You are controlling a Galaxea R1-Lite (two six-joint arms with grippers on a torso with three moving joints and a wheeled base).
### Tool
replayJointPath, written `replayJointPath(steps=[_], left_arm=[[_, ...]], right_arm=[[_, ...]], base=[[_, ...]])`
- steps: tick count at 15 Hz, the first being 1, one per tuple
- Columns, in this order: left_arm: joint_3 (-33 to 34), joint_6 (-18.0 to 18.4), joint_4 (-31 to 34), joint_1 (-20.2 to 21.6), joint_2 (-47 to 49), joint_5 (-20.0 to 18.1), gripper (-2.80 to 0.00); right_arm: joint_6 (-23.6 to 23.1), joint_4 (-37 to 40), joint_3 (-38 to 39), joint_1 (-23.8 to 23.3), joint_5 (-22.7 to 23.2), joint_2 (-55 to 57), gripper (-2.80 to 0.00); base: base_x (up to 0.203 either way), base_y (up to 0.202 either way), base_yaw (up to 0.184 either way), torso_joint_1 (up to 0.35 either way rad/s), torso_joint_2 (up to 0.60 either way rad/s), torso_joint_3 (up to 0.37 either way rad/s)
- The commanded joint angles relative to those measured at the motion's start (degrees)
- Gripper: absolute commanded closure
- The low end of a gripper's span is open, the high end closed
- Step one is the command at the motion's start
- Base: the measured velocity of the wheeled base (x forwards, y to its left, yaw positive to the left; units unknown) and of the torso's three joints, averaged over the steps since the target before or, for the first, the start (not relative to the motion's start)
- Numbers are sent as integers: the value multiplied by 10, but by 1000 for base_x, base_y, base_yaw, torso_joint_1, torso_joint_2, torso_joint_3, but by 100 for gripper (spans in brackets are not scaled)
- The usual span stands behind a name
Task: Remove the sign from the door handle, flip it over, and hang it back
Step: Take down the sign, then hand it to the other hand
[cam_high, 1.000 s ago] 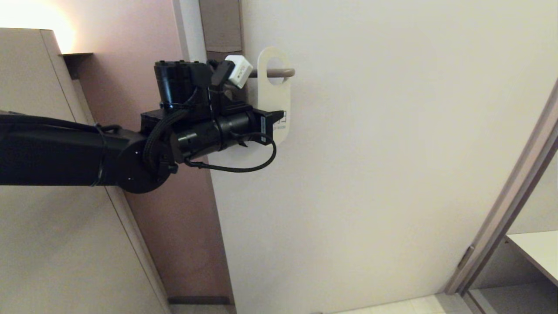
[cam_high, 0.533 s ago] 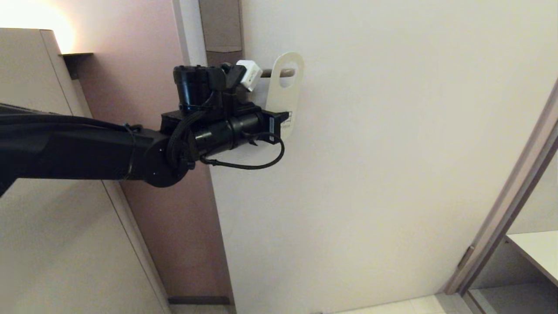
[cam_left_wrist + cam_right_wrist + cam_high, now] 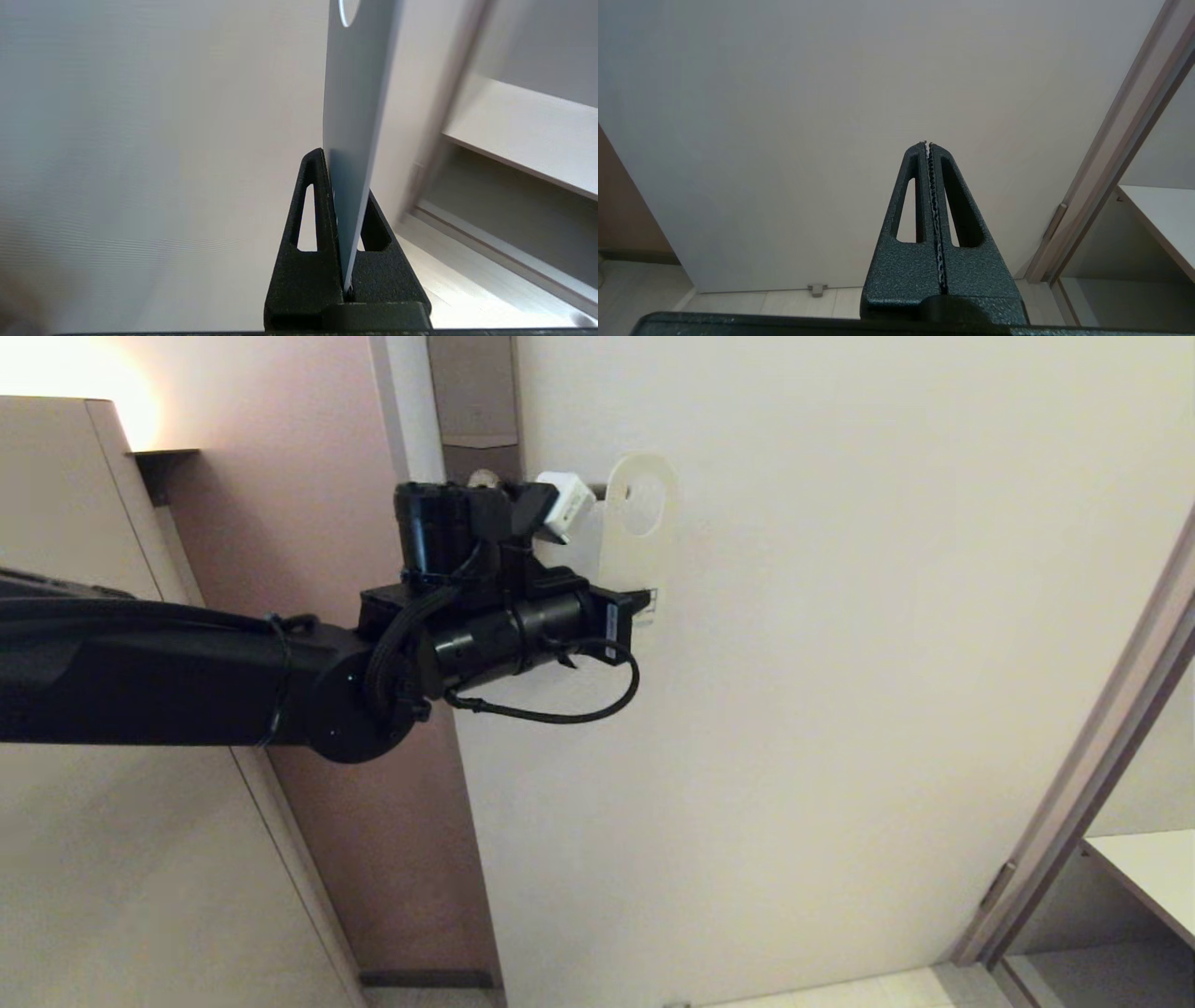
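- The head view shows the white face of the sign [image 3: 637, 537], its oval hole standing past the tip of the door handle [image 3: 594, 493]; most of the lever is hidden behind the wrist.
- The left wrist view shows the grey-blue other face of the sign [image 3: 357, 107], edge-on.
- The left gripper [image 3: 337, 154] has its fingers [image 3: 314, 196] clamped on the sign's lower end; the flat card rises straight up from between them.
- The fingers are black, grainy, wedge-shaped, slotted.
- The right gripper [image 3: 928, 145] is parked facing the pale door [image 3: 784, 116], fingers pressed together, toothed edges meeting, holding nothing.
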Motion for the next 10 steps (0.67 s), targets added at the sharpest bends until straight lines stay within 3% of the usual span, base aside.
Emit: replayJointPath(steps=[1, 7, 8, 10], left_arm=[[25, 0, -2, -19, -36, -2, 0], [120, -4, -3, -71, -147, -18, 0], [145, -5, -2, -78, -174, -40, 0], [193, -18, -2, -89, -230, -121, 0]], right_arm=[[0, 0, 0, 0, 0, 1, 0], [0, 0, 0, 0, 0, 1, 0], [0, 0, 0, 0, 0, 1, 0], [0, 0, 0, 0, 0, 1, 0]], base=[[0, 0, 0, 0, 0, 0], [0, 0, 0, 0, 0, 0], [0, 0, 0, 0, 0, 0], [0, 0, 0, 0, 0, 0]])
